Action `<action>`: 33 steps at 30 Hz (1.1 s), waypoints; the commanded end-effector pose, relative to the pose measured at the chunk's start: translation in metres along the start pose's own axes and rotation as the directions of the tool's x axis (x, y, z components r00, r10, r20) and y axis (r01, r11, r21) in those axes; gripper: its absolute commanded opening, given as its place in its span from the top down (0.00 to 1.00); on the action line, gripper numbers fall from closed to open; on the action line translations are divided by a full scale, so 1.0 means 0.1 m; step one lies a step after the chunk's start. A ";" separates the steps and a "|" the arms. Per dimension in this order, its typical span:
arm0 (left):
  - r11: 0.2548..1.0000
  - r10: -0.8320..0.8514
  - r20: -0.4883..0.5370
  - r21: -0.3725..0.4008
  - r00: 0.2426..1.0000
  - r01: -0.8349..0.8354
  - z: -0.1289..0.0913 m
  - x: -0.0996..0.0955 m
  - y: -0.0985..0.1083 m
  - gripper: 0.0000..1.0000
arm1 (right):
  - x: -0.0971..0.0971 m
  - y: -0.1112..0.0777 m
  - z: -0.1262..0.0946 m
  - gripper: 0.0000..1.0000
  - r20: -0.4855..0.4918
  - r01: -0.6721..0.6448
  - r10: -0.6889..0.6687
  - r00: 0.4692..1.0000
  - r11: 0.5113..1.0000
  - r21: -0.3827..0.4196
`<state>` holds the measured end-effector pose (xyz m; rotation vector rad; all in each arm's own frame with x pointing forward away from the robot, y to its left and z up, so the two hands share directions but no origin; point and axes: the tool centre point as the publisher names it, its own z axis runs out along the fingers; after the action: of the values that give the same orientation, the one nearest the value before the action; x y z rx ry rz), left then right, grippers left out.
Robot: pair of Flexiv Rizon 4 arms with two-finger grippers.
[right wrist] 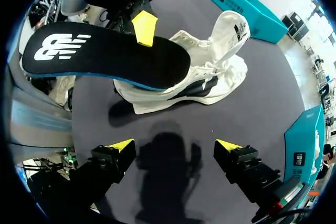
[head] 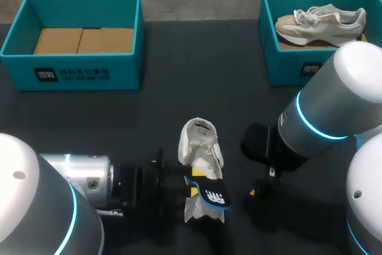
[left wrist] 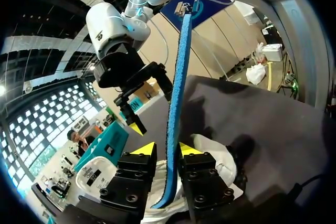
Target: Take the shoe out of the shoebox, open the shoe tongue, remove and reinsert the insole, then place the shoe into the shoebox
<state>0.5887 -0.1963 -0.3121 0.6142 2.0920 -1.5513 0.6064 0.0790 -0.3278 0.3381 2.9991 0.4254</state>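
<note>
The left end effector (left wrist: 165, 150) is part open around the insole (right wrist: 105, 56). Its two yellow fingertips (left wrist: 144, 149) are on either side of the thin blue edge, and the insole stands out past them, edge-on in the left wrist view. This end effector sits just beside the white shoe (head: 200, 144), on the shoe's left, near its heel end. The insole is dark on its upper face, with a white logo and a blue rim. It stands up over the heel part of the white shoe. Whether it touches the shoe cannot be told.

The white shoe rests on its sole on the dark worktop (head: 179, 100), about midway between the two arms. Its tongue is pulled up and open, with the label on the tongue's inner face showing.

The right end effector (right wrist: 174, 145) hangs to the right of the white shoe, near it but not touching. Its fingers are spread wide apart with nothing between them, and its shadow falls on the worktop beside the shoe.

Well beyond the white shoe and off to its left stands the left shoebox (head: 71, 73), teal, with only a cardboard liner (head: 83, 40) in it. Well beyond the shoe to its right stands the right shoebox (head: 292, 67), also teal, with a beige shoe (head: 322, 21) lying on its side inside.
</note>
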 end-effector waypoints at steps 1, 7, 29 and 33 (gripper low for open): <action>1.000 -0.002 -0.023 -0.015 1.000 0.002 0.10 -0.03 -0.02 0.75 | 0.01 0.00 0.02 0.00 0.003 -0.001 0.001 1.000 1.000 -0.001; 1.000 -0.005 -0.048 -0.027 0.999 0.004 0.15 -0.01 -0.01 0.75 | 0.01 0.00 0.02 0.00 0.003 -0.001 0.001 1.000 1.000 -0.001; 0.999 0.028 -0.056 -0.015 0.998 -0.029 0.17 0.05 0.05 1.00 | 0.01 0.00 0.02 0.00 0.003 -0.001 0.001 1.000 1.000 -0.001; 0.999 0.044 -0.044 0.020 0.998 -0.043 0.16 0.04 0.09 1.00 | 0.01 0.00 0.02 0.00 0.003 -0.001 0.001 1.000 1.000 -0.001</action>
<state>0.5907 -0.2132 -0.3216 0.6968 2.1097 -1.5262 0.6064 0.0790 -0.3278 0.3381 2.9991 0.4253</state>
